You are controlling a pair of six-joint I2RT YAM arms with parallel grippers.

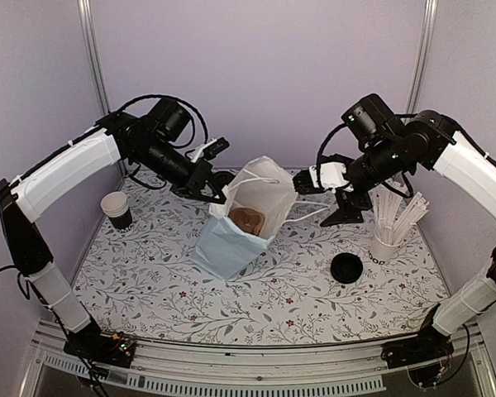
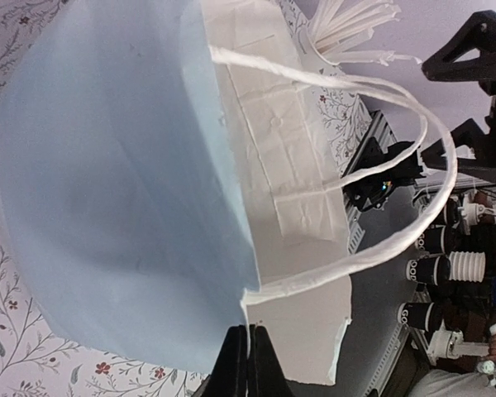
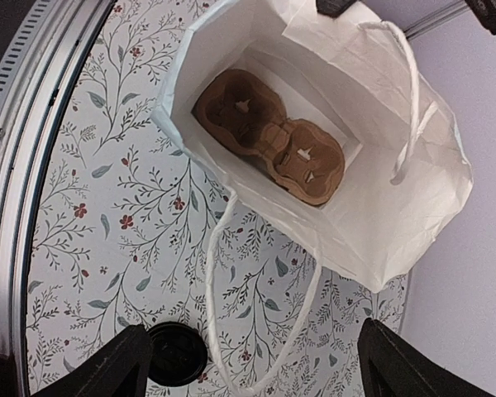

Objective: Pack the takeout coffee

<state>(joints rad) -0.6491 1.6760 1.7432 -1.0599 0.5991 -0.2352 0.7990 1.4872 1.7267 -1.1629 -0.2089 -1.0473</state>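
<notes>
The pale-blue paper bag point(image 1: 231, 240) stands open at mid-table with the brown cup carrier point(image 1: 248, 220) inside. My left gripper point(image 1: 217, 193) is shut on the bag's left rim; the left wrist view shows its fingertips point(image 2: 250, 335) pinching the paper edge of the bag point(image 2: 124, 182). My right gripper point(image 1: 325, 200) is open and empty just right of the bag, above its loose handle. The right wrist view looks down into the bag point(image 3: 372, 215) at the carrier point(image 3: 269, 136). The black cup point(image 1: 117, 209), open and white inside, stands far left. Its black lid point(image 1: 346, 268) lies right; it also shows in the right wrist view point(image 3: 175, 354).
A white cup of white straws point(image 1: 388, 240) stands at the right, close to my right arm; the straws also show in the left wrist view point(image 2: 347, 25). The bag's white handle point(image 3: 223, 273) sticks out in a loop above the flowered tablecloth point(image 1: 190, 298). Walls close the back and sides.
</notes>
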